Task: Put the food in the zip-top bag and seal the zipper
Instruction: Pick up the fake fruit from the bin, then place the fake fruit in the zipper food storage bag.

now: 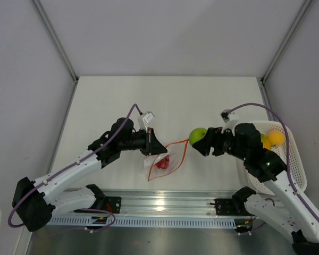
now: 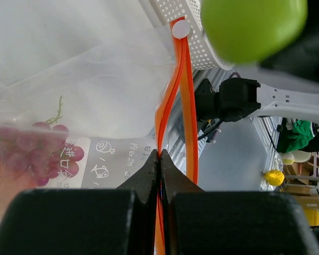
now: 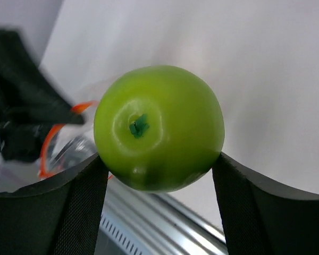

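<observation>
The clear zip-top bag (image 1: pixel 162 163) is held up above the table with red fruit (image 1: pixel 162 163) inside; its orange-red zipper (image 1: pixel 184 149) gapes open toward the right. My left gripper (image 1: pixel 155 147) is shut on one lip of the zipper (image 2: pixel 173 101), whose white tab (image 2: pixel 181 29) shows at the far end, and dark red grapes (image 2: pixel 42 154) show through the plastic. My right gripper (image 1: pixel 201 142) is shut on the lime green fruit (image 1: pixel 198 135), held in the air just right of the bag's mouth. The green fruit (image 3: pixel 158 127) fills the right wrist view between the fingers (image 3: pixel 80 202).
A white mesh basket (image 1: pixel 287 159) stands at the right edge, partly under my right arm, with yellow-orange fruit (image 1: pixel 275 138) in it. A metal rail (image 1: pixel 165 202) runs along the near table edge. White walls enclose the table.
</observation>
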{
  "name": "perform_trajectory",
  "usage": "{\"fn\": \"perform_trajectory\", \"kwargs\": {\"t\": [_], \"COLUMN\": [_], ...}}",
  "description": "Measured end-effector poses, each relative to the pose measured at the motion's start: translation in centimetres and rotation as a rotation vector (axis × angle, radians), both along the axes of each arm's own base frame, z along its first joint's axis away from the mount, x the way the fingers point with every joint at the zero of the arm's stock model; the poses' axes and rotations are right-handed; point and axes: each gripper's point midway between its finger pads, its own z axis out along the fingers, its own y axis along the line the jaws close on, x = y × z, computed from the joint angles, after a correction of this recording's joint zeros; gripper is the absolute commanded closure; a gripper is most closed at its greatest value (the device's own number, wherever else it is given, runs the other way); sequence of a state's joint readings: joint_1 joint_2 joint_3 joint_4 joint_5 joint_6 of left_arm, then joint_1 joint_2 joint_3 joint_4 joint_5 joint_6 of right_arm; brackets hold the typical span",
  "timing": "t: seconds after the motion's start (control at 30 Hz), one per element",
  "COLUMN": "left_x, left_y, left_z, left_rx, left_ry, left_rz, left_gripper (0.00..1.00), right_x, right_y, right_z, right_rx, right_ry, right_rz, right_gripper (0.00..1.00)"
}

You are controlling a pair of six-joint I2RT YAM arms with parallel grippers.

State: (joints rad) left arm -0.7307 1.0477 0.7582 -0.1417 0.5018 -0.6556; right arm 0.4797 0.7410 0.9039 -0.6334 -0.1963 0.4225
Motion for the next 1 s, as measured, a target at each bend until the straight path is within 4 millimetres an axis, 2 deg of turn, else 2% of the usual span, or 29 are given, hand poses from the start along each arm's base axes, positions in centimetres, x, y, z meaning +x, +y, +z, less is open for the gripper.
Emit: {"fn": "perform_trajectory", "kwargs": {"t": [0.1,0.2,0.27,0.4,0.53,0.67,0.87,0.9,0.93,0.97,1.0], "left_x": [0.1,0.1,0.1,0.1,0.0,-0.2,-0.2,-0.1,-0.1,-0.1,-0.1], "left_y": [-0.1,-0.2,-0.2,-0.2,-0.2,0.1,0.1,0.1,0.1,0.1,0.1], "left_z": [0.3,0.7,0.7,0.8,0.9,1.2,1.6,1.6,1.7,1.7,1.7], "left_rx": [-0.005,-0.012,-0.015,-0.017,-0.019,-0.022,-0.030,-0.032,-0.034,-0.034,-0.035], "left_ry": [-0.004,-0.002,0.002,0.011,0.012,0.006,-0.002,-0.003,-0.005,-0.006,-0.008], "left_rz": [0.000,0.001,0.003,0.006,0.007,0.009,0.011,0.013,0.014,0.015,0.016], "left_gripper": [0.99,0.99,0.99,0.99,0.99,0.99,0.99,0.99,0.99,0.99,0.99], "right_x": [-4.0,-7.3,-8.9,-11.5,-11.3,-10.3,-9.3,-9.1,-9.0,-8.9,-8.8], "right_y": [4.0,7.0,8.9,12.7,13.8,13.4,12.3,12.3,12.3,12.3,12.3], "right_z": [1.0,1.6,1.4,-0.2,-2.9,-3.3,-3.9,-3.9,-4.0,-4.1,-4.3], "right_rx": [0.035,0.054,0.035,-0.046,-0.143,-0.158,-0.176,-0.180,-0.184,-0.188,-0.193], "right_ry": [-0.035,-0.062,-0.067,-0.068,-0.046,-0.070,-0.085,-0.086,-0.087,-0.085,-0.081], "right_rz": [0.206,0.370,0.446,0.556,0.542,0.483,0.415,0.405,0.400,0.394,0.388], "right_gripper": [0.98,0.99,0.98,0.98,0.98,0.94,0.77,0.63,0.54,0.37,0.27]}}
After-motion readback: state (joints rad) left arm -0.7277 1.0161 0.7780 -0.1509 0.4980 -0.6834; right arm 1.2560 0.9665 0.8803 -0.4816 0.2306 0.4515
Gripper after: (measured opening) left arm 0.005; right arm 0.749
